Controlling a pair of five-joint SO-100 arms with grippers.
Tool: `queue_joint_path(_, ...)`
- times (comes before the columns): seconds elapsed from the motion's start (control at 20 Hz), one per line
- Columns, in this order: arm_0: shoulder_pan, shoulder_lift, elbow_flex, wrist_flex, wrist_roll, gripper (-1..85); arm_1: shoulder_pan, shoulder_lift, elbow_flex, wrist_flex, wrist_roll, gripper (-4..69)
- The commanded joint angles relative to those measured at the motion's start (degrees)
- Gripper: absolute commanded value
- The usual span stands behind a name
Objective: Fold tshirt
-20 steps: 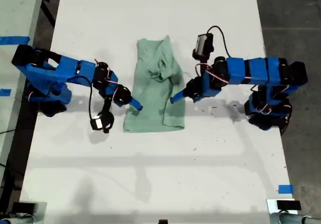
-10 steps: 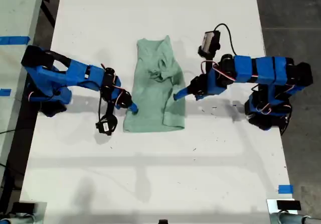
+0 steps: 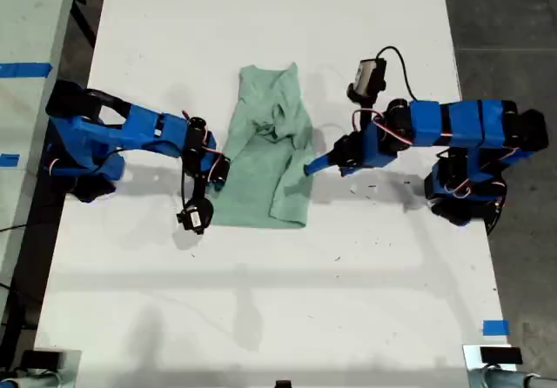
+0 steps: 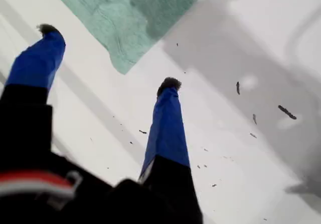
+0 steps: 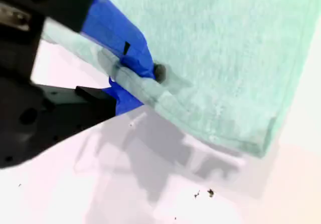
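Gripping a side hem of the small pale mint-green cloth tshirt [image 3: 269,149], an arm on the exterior view's left works at the rumpled garment in the middle of the white table [image 3: 261,310]; the arm at that view's right reaches toward the opposite edge. The first wrist view shows my first gripper [image 4: 108,58] spread apart, holding nothing, just beside a corner of the fabric. The second wrist view shows my second gripper [image 5: 135,78] clamped on the hem. I judge the fold is starting; next, my first gripper must pinch its corner.
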Motion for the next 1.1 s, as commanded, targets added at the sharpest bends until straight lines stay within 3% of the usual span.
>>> queue_joint_path(0.0,-2.3,2.5,-9.2,8.4,-0.8,0.1,0.0,3.5,0.1,-1.8,0.7,33.6)
queue_joint_path(0.1,-3.3,2.3,-14.6,13.0,-0.2,0.1,-0.3,3.5,0.4,-2.0,1.0,33.4)
queue_joint_path(0.35,-3.7,-13.5,-38.0,16.5,5.7,0.1,-0.4,3.6,0.6,-2.4,1.1,32.9)
queue_joint_path(0.5,-3.1,-27.3,-54.2,16.5,8.8,0.3,-0.4,3.6,0.5,-2.5,1.0,32.9)
queue_joint_path(0.6,-2.7,-30.1,-55.1,11.7,11.0,1.4,-0.6,3.6,0.5,-2.5,1.0,32.8)
queue_joint_path(0.7,-2.7,-32.4,-55.1,8.7,12.8,11.1,-0.9,3.6,0.7,-2.7,1.1,32.8)
queue_joint_path(0.75,-2.7,-33.3,-55.1,8.3,13.4,29.0,-0.9,3.6,0.7,-2.7,1.1,32.8)
queue_joint_path(0.8,-2.6,-33.7,-54.8,8.4,13.1,34.9,-1.0,3.6,0.8,-2.7,1.1,32.8)
queue_joint_path(0.95,-2.5,-31.3,-54.6,12.6,12.3,37.2,-1.4,3.6,1.0,-2.7,1.6,32.8)
queue_joint_path(1.05,-2.5,-27.0,-54.3,20.5,10.2,36.0,-1.8,3.6,1.1,-2.7,1.9,32.8)
